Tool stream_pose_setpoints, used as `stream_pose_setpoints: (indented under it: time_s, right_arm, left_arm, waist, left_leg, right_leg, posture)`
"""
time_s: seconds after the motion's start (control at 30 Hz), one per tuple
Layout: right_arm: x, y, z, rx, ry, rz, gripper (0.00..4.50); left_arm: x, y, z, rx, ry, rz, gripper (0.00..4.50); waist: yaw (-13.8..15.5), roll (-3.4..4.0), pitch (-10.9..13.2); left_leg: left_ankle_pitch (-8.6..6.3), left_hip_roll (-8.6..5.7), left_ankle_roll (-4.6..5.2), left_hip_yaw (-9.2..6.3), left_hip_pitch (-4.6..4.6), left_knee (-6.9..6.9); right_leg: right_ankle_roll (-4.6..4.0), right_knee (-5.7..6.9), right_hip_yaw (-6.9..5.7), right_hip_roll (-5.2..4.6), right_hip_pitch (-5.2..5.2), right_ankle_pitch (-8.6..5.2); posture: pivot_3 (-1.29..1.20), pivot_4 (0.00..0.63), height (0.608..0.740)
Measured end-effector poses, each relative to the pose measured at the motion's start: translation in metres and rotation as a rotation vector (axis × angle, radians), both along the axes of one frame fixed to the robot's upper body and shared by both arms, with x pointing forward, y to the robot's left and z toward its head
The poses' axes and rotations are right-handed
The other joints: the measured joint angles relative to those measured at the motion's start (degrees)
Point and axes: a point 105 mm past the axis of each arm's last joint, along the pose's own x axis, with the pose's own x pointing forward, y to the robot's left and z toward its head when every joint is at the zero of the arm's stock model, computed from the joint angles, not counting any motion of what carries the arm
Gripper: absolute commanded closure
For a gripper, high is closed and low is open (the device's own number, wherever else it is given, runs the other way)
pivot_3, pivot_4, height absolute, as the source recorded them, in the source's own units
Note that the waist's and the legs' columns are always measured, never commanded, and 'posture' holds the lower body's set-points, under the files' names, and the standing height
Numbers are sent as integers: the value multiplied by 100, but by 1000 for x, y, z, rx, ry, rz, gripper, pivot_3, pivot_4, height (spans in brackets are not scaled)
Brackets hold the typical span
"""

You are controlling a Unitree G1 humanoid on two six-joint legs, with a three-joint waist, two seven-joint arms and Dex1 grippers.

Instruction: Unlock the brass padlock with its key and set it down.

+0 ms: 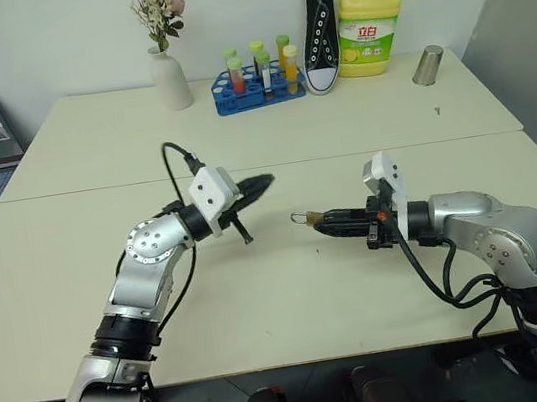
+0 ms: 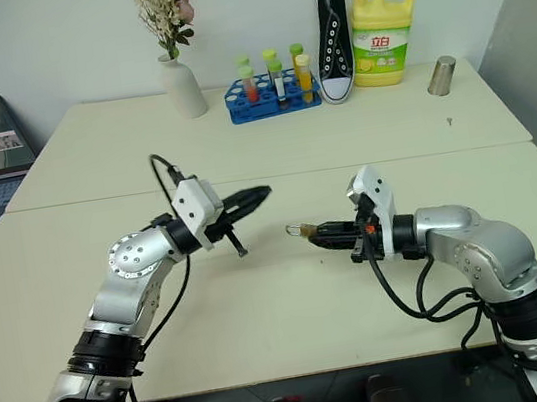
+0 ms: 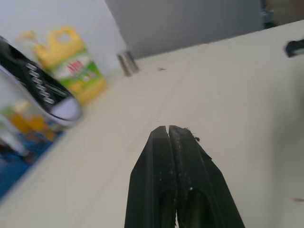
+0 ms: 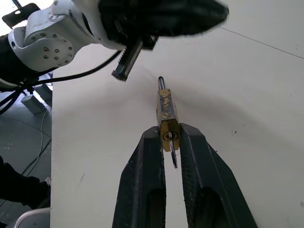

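Desk [image 1: 270, 140] space under both arms is bare, the clutter pushed to the far edge, which leaves room for the handover in mid-air. The right claw [image 4: 169, 137] pinches the brass padlock [image 4: 167, 114] by its base, shackle pointing out toward the other arm, apparently so the body stays steady; the key [image 4: 173, 154] sits in the keyhole between the fingers, head end trailing back. The left claw [image 3: 168, 129] is pressed shut on nothing, hovering well apart from the lock, likely readying to take hold.
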Motion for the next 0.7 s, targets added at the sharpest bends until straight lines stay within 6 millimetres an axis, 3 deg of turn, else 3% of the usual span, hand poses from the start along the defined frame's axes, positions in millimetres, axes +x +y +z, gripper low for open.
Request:
stream_pose_setpoints:
  time_s: [0.1, 0.27, 0.5, 0.7]
  right_arm:
    - [-2, 2, 2, 8, -5, 13, 4402]
    - [-2, 2, 2, 8, -4, 12, 4402]
    - [-2, 2, 2, 7, -4, 9, 4402]
    - [-2, 1, 1, 6, -1, 6, 4402]
  left_arm:
    - [-5, -8, -12, 2, 106, -57, 4500]
    - [-21, -18, -11, -37, 222, -147, 4500]
    - [-33, -13, -2, -90, 300, -168, 4500]
    - [-37, -9, -8, -80, 340, -154, 4500]
  waist:
    - [0, -2, 1]
    - [-1, -2, 1]
    - [2, -2, 1]
    - [4, -2, 1]
  left_leg:
    - [0, 1, 0, -1, 0, 1]
    - [0, 1, 0, -1, 0, 0]
    - [0, 1, 0, -5, 0, 1]
    - [0, 1, -1, -5, 0, 1]
  right_leg:
    - [0, 0, 3, 1, -1, 0]
    - [-2, 0, 11, 0, -1, 1]
    - [1, 0, 13, 0, 0, -1]
    - [1, 0, 13, -1, 0, -1]
  posture:
    - [0, 150, 740]
    - [0, 150, 740]
    - [0, 150, 740]
    - [0, 150, 740]
